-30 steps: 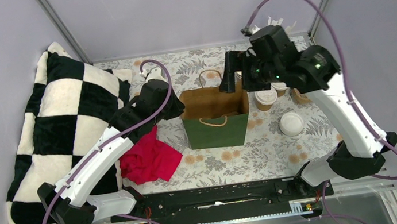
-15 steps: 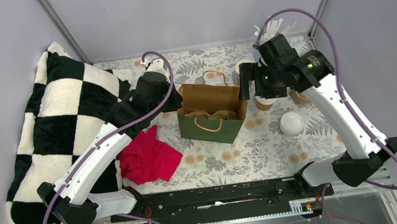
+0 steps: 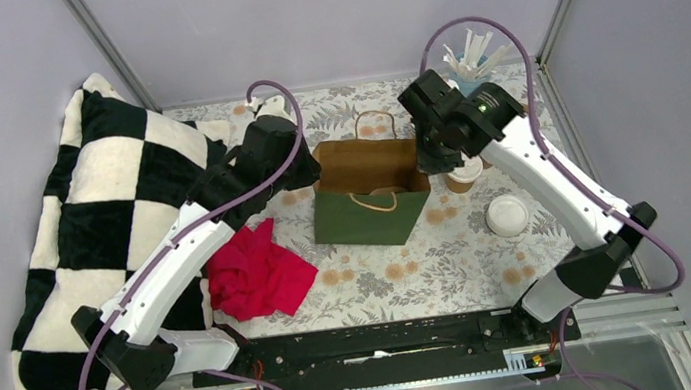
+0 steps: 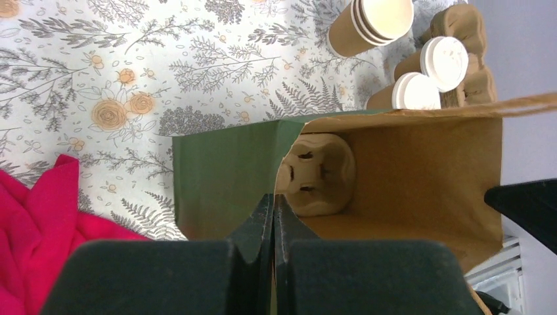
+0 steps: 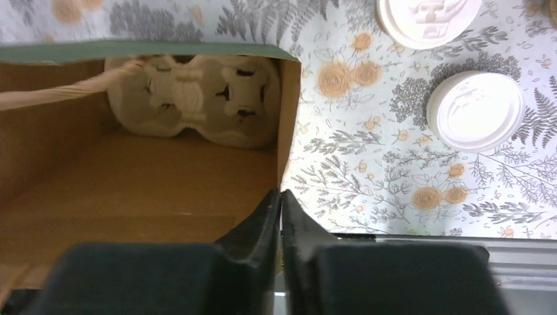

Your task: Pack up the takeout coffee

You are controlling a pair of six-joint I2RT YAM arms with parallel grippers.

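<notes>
The green paper bag stands open mid-table, brown inside, with a pulp cup carrier at its bottom. My left gripper is shut on the bag's left rim. My right gripper is shut on the bag's right wall. Two lidded takeout coffee cups stand outside, right of the bag. The top view shows only one of those cups, beside my right arm.
A stack of empty kraft cups lies behind the bag. A pile of white lids sits at its right. A blue cup of white sticks is at the back right. A red cloth and a checkered pillow lie at the left.
My right gripper came down to the bag's right rim and shut on it. The bag, tilted half a second ago, has swung back squarer. My left gripper kept its hold.
</notes>
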